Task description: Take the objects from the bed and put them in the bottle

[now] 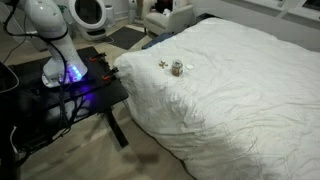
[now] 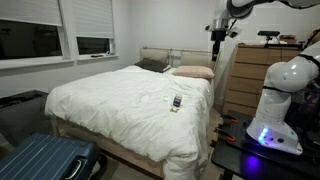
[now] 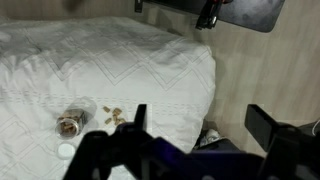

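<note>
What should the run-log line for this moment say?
gripper: open, empty, raised clear of bed | bottle: on bed | objects: loose on bed beside bottle | task: objects not yet in bottle

The white arm (image 2: 280, 88) rises from its base and bends high overhead (seen best in an exterior view). Its pincer (image 3: 200, 135) hangs pointing down, jaws spread wide, holding nothing; wrist seemingly about vertical.
</note>
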Controlling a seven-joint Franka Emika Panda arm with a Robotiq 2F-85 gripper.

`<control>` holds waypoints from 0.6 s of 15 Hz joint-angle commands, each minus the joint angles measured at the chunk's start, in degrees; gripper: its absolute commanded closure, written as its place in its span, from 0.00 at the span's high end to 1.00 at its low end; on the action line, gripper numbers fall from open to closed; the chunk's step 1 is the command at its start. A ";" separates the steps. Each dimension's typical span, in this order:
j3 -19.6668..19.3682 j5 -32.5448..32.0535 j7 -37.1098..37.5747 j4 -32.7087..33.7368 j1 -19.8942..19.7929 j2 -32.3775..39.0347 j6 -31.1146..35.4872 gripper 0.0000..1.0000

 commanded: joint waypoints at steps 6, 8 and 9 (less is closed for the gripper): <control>-0.42 1.02 0.69 3.29 -0.58 9.28 8.73 1.00; -0.23 1.73 1.17 4.16 -0.46 13.11 12.90 1.00; 0.03 2.04 1.58 4.39 -0.50 15.01 15.18 1.00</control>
